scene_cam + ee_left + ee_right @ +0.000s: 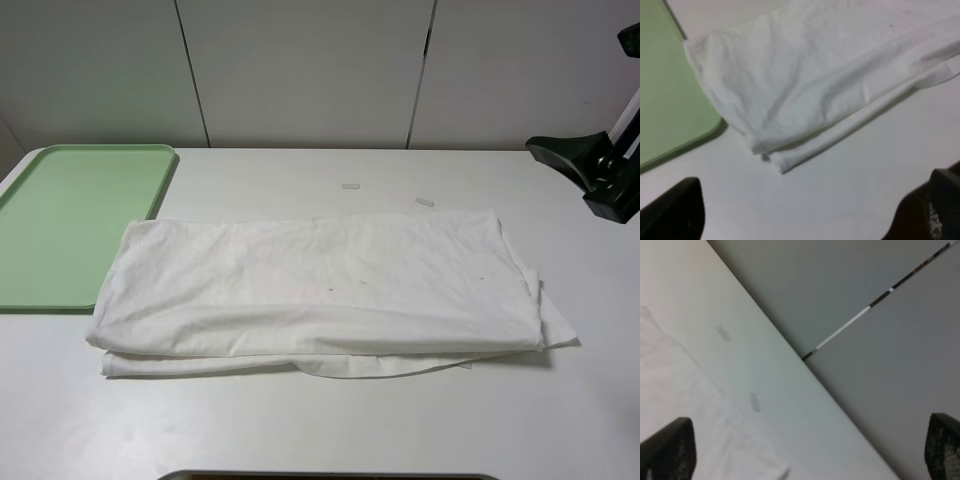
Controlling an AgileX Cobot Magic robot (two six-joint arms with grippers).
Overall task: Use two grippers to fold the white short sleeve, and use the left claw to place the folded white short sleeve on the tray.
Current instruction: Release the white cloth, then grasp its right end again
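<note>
The white short sleeve (pixel 320 290) lies folded into a long wrinkled band across the middle of the table. Its left end overlaps the near right corner of the pale green tray (pixel 60 220). My left gripper (pixel 802 215) is out of the exterior high view. In its wrist view the jaws stand wide open and empty above bare table, short of the shirt's (pixel 805 75) left corner and the tray (pixel 665 90). My right gripper (pixel 559 179) hovers open and empty at the table's far right edge, apart from the shirt. Its wrist view (pixel 805 450) shows the shirt's edge (pixel 680 405).
Two small white tape strips (pixel 350 186) (pixel 425 202) lie on the table behind the shirt, also seen in the right wrist view (pixel 723 333) (pixel 755 402). A grey panelled wall (pixel 300 70) stands behind the table. A dark edge (pixel 330 476) shows at the table's near edge.
</note>
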